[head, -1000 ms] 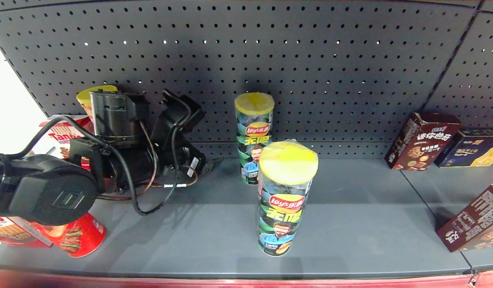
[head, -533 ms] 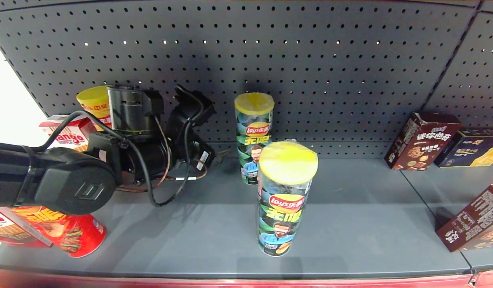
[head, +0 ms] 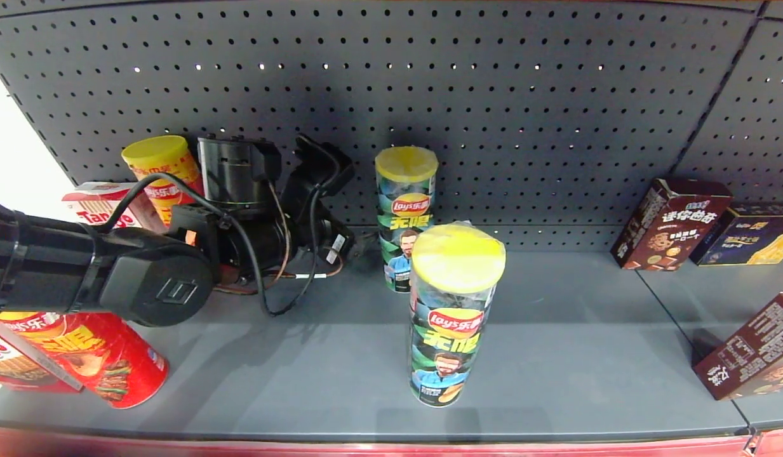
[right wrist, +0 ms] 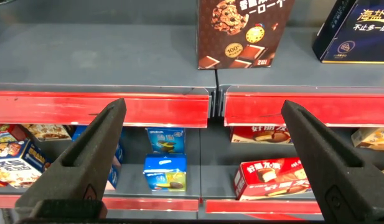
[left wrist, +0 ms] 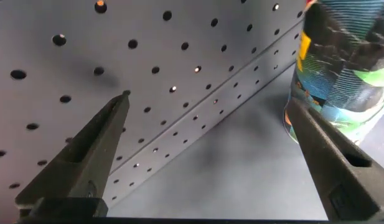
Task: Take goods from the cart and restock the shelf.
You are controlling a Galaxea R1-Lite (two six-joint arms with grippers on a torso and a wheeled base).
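Observation:
Two green chip cans with yellow lids stand upright on the grey shelf [head: 556,355]: one at the back [head: 405,216] by the pegboard, one nearer the front [head: 455,317]. My left gripper [head: 361,241] sits low on the shelf just left of the back can, close to its base. In the left wrist view the left gripper [left wrist: 207,102] is open with nothing between its fingers, and the back can [left wrist: 344,68] stands just beyond one fingertip. My right gripper [right wrist: 203,106] is open and holds nothing, facing the red shelf edge [right wrist: 148,99].
A yellow-lidded can [head: 159,168], a wafer box [head: 102,206] and a red can are at the left. Brown boxes [head: 670,225] [head: 756,355] and a blue box [head: 756,238] are at the right. The pegboard [head: 493,95] closes off the back.
My left arm has moved right along the back of the shelf toward the back can, uncovering the yellow-lidded can at the far left. The back can has shifted a touch to the right.

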